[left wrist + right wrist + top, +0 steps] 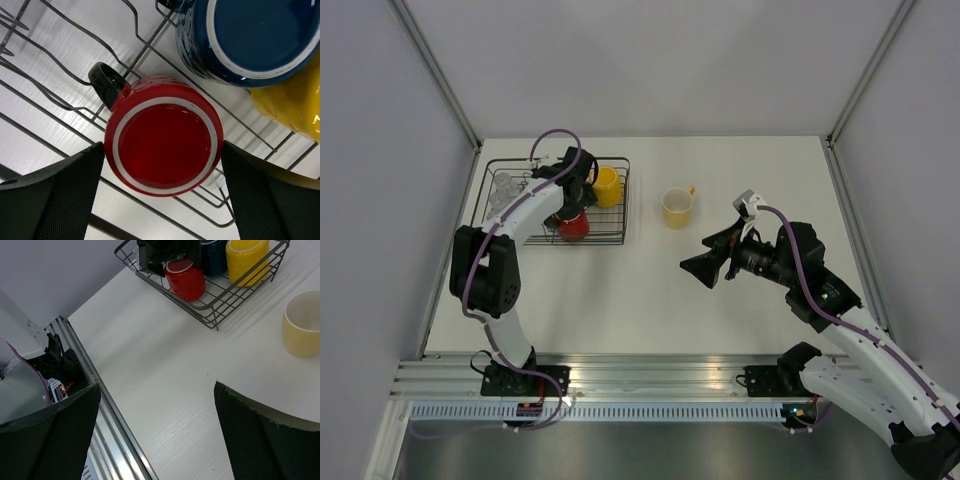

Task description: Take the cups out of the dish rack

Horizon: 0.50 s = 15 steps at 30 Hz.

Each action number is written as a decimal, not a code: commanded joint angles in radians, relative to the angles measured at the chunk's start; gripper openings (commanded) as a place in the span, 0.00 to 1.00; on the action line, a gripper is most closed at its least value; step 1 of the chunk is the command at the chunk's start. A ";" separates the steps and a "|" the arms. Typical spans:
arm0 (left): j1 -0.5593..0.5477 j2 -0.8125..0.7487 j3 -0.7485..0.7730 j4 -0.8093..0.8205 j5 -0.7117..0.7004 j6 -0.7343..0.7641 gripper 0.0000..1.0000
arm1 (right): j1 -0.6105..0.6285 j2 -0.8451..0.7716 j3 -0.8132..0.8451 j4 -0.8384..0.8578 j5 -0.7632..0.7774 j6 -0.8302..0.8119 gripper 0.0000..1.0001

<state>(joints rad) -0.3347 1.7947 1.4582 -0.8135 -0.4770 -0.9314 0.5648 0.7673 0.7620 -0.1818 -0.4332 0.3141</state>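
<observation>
From above, the rack (626, 200) sits at ten o'clock on the table (620, 300). Inside it the glasses (505, 187) stand at nine o'clock, the yellow mug (607, 186) at two and the red mug (573, 226) at five. The left gripper (575, 197) hangs over the rack's right half, just above the red mug. The cream mug (677, 208) stands alone on the table, upright, at three o'clock of the rack and apart from it. The right gripper (705, 262) hovers at five o'clock of that mug, over bare table.

In the left wrist view the red mug fills the middle, its round red face with a pale ring toward the camera and its black handle at eleven o'clock. The blue mug (250, 35) lies at one o'clock and the yellow mug at three, both in the rack. The left gripper's fingers (55, 200) are spread wide – one on each side of the red mug, not closed on it (whether either pad touches it, I cannot tell).

In the right wrist view the right gripper is wide open and holds nothing – only table shows between its fingers. The rack is at twelve o'clock and the cream mug at two.
</observation>
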 commanded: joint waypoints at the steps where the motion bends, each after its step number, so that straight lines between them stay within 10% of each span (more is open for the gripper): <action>1: 0.006 0.041 0.033 -0.001 0.023 -0.043 1.00 | -0.002 -0.005 -0.007 0.018 -0.032 -0.024 0.98; 15: 0.017 0.100 0.016 0.045 0.021 -0.032 1.00 | -0.002 0.000 -0.029 0.039 -0.076 -0.033 0.98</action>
<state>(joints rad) -0.3252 1.8874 1.4586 -0.7879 -0.4583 -0.9421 0.5648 0.7677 0.7391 -0.1818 -0.4763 0.3000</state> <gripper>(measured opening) 0.994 0.978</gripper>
